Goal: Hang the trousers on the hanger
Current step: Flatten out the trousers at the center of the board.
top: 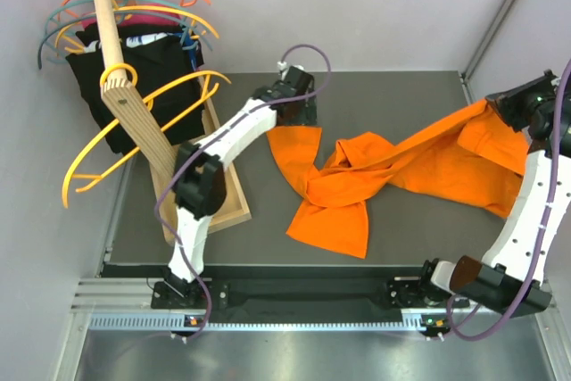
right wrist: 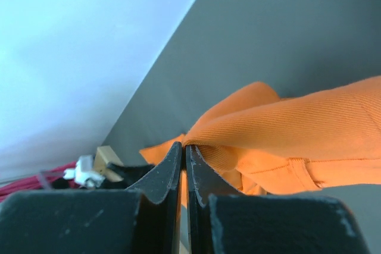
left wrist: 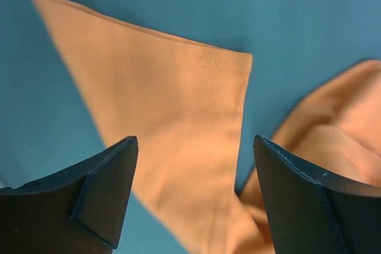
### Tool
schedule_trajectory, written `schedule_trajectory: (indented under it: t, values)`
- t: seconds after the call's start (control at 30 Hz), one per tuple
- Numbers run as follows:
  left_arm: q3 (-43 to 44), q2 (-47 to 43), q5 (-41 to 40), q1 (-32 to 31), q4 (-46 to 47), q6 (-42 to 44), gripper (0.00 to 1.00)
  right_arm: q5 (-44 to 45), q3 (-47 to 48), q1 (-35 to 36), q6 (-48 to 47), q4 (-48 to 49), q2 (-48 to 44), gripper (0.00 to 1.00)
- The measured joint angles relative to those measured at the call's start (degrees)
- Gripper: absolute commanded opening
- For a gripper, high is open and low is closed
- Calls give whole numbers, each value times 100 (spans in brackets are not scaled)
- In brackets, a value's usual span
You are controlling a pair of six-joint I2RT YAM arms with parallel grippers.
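The orange trousers (top: 375, 171) lie spread across the dark table, one end lifted at the right. My right gripper (top: 507, 106) is shut on the trousers' fabric (right wrist: 286, 123) at that raised end. My left gripper (top: 299, 113) is open and hovers just above the end of one trouser leg (left wrist: 172, 117), its jaws wide apart on either side of it. The amber-yellow hanger (top: 134, 127) hangs on the wooden rack post at the left, its arms curving out over the table's edge.
A wooden rack (top: 120, 51) stands at the left on a wooden base (top: 227, 207), with coral and teal hangers (top: 161, 2) and black garments (top: 134, 69) on it. Grey walls close in the back and sides.
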Motion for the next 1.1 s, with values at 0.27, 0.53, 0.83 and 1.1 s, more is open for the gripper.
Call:
schedule_trajectory:
  t: [0.27, 0.53, 0.83, 1.1]
  values:
    - [1222, 1530, -1001, -636, -439, -122, 82, -74, -26, 57, 39, 55, 463, 0]
    - [1220, 1711, -1742, -951, -577, -149, 74, -160, -15, 57, 105, 101, 509, 0]
    - [872, 1777, -1919, -981, -560, -214, 73, -229, 101, 57, 111, 92, 522, 0]
    - [697, 1873, -1781, -984, -372, -160, 53, -243, 101, 57, 122, 87, 522, 0]
